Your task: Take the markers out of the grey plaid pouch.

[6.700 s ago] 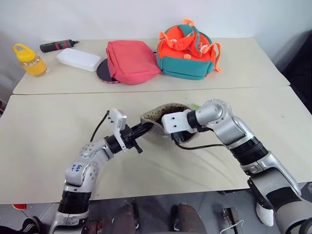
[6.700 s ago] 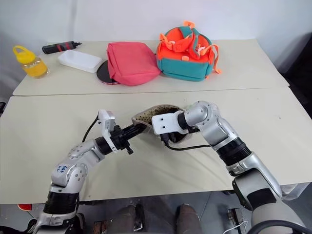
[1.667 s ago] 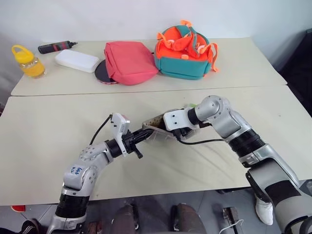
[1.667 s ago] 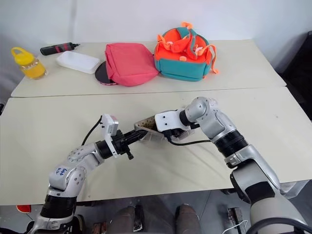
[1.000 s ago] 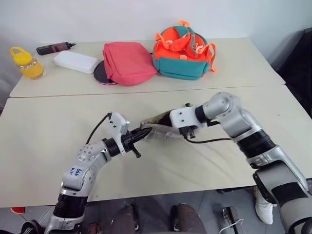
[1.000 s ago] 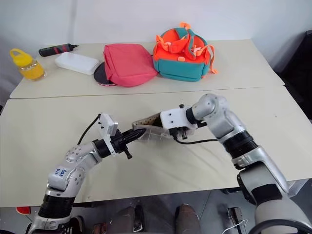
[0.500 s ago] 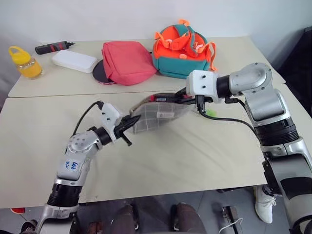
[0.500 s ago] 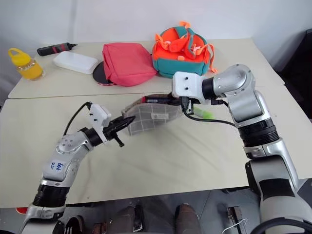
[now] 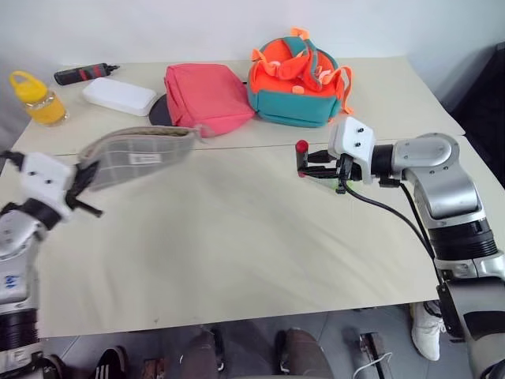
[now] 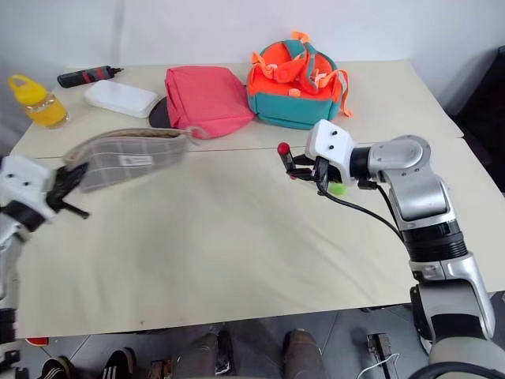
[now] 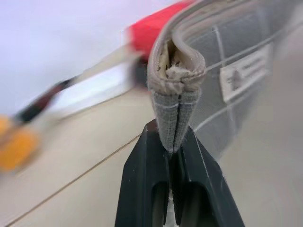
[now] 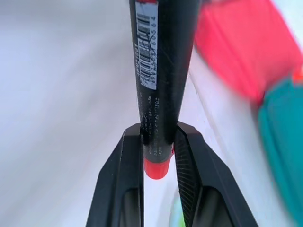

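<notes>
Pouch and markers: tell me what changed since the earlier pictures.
The left gripper carried the pouch off to the robot's left and up. The right gripper pulled a marker out and holds it apart from the pouch. A green marker now shows by that gripper. The bags at the back stayed put.

I see the grey plaid pouch (image 9: 138, 155) lifted off the table (image 9: 237, 237), pinched at 1 end and stretched roughly level, its white label facing me, just in front of the pink-red bag (image 9: 203, 96). 1 marker (image 12: 161, 75), dark-bodied with red ends, is clamped out in the air, well to the right of the pouch. A light green marker (image 10: 337, 188) lies on the table below it.
</notes>
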Robot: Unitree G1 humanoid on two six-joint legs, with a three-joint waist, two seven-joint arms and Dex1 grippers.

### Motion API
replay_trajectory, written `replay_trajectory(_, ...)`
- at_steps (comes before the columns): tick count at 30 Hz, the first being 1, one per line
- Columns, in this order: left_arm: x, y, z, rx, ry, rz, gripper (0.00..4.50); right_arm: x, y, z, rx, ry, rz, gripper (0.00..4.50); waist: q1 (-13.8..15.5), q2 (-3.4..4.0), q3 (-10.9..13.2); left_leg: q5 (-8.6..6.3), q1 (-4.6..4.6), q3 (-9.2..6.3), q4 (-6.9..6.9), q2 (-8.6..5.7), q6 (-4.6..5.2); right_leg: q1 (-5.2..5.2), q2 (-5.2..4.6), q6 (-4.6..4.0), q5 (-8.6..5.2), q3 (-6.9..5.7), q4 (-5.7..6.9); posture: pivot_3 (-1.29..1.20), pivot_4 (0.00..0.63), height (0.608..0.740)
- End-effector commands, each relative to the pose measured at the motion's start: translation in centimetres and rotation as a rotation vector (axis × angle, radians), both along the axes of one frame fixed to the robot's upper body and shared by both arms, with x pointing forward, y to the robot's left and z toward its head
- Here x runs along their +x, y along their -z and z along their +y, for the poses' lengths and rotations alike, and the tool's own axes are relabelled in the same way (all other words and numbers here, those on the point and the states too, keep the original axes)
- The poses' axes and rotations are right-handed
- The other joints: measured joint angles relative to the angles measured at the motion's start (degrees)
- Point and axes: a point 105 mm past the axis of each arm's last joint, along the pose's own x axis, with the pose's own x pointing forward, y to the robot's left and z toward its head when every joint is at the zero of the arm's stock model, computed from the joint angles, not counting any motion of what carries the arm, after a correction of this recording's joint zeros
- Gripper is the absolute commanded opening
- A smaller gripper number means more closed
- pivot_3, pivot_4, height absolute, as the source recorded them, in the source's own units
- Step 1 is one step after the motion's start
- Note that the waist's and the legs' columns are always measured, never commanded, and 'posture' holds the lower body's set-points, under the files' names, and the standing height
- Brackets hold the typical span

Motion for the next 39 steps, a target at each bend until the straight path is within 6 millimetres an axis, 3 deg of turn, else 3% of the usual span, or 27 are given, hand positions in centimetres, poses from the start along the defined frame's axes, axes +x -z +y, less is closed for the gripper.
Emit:
replay_trajectory(1,-0.9,-1.4,0.8,0.133,-0.040,-0.047,0.00,0.0,-0.9,-0.4,-0.057,0.026,-0.079,0.53,0.0,0.01,0.0,0.02,0.01,0.01,0.00,0.01,0.00,0.00,0.00,0.00,0.00,0.00,0.04,0.00,0.150,0.740)
replay_trajectory(3,-1.2,-2.2,1.7,0.191,-0.095,-0.078,0.00,0.0,2.5,-2.0,-0.270,0.036,-0.050,0.53,0.2,-0.02,0.0,0.03,0.00,0.01,0.04,0.01,0.00,-0.02,0.00,-0.01,0.00,0.00,0.06,0.00,0.150,0.740)
replay_trajectory(7,-2.0,-3.3,2.8,0.349,-0.160,-0.110,0.00,-0.6,4.4,-4.2,-0.398,0.055,0.020,0.53,0.7,-0.06,0.0,-0.05,-0.04,0.04,0.00,-0.04,0.01,-0.07,-0.07,-0.01,0.00,-0.01,-0.02,0.00,0.150,0.740)
replay_trajectory(10,-1.4,-1.0,0.8,0.272,-0.081,-0.064,0.00,-1.2,5.1,-4.7,-0.474,0.047,0.071,0.53,0.7,0.00,0.0,-0.05,-0.07,0.17,-0.03,-0.03,0.01,-0.21,-0.07,-0.01,0.00,0.08,0.07,0.00,0.150,0.740)
replay_trajectory(13,-0.8,2.5,-2.4,0.174,0.017,-0.005,0.00,-0.8,6.5,-3.7,-0.489,0.027,0.068,0.53,0.7,0.02,0.0,-0.04,-0.01,0.20,0.00,-0.01,0.00,-0.17,-0.05,-0.01,0.00,0.09,0.09,0.00,0.150,0.740)
replay_trajectory(17,-0.4,5.4,-4.8,0.102,0.050,0.041,0.00,0.2,8.2,-2.0,-0.435,0.027,0.049,0.53,0.1,-0.20,0.0,-0.02,0.00,0.20,0.14,0.10,-0.04,-0.15,0.05,-0.02,0.00,0.08,0.18,0.00,0.150,0.740)
replay_trajectory(21,-0.2,5.5,-5.3,0.059,0.046,0.025,0.00,0.6,9.1,-2.4,-0.436,0.053,0.059,0.53,0.1,-0.20,-0.1,0.01,0.00,0.18,0.16,0.12,-0.05,-0.16,0.04,-0.04,0.00,0.08,0.23,0.00,0.150,0.740)
replay_trajectory(26,-0.4,5.4,-4.6,0.025,0.020,0.029,0.00,1.1,8.2,-3.7,-0.434,0.089,0.042,0.53,0.1,-0.20,-0.1,0.00,0.04,0.15,0.19,0.10,-0.04,-0.06,0.02,-0.03,0.00,0.07,0.19,0.00,0.150,0.740)
replay_trajectory(31,-0.5,5.7,-4.8,0.013,0.044,0.045,0.00,1.1,8.6,-4.7,-0.460,0.100,0.058,0.53,0.3,-0.20,-0.1,0.00,0.05,0.10,0.24,0.07,-0.01,0.02,-0.01,-0.03,0.00,0.03,0.18,0.00,0.150,0.740)
replay_trajectory(32,-0.6,6.0,-5.3,-0.025,0.084,0.067,0.26,1.0,8.8,-4.6,-0.435,0.104,0.085,0.53,0.4,-0.20,-0.1,0.00,0.05,0.08,0.25,0.06,0.00,0.04,-0.03,-0.03,0.00,0.01,0.17,0.00,0.150,0.740)
replay_trajectory(39,-1.4,5.3,-6.3,-0.131,0.177,0.069,2.38,1.0,7.5,-4.0,-0.319,0.109,0.090,2.96,0.6,-0.19,0.0,0.00,0.05,0.02,0.22,0.06,-0.01,0.06,-0.02,-0.03,0.00,-0.05,0.16,0.00,0.150,0.740)
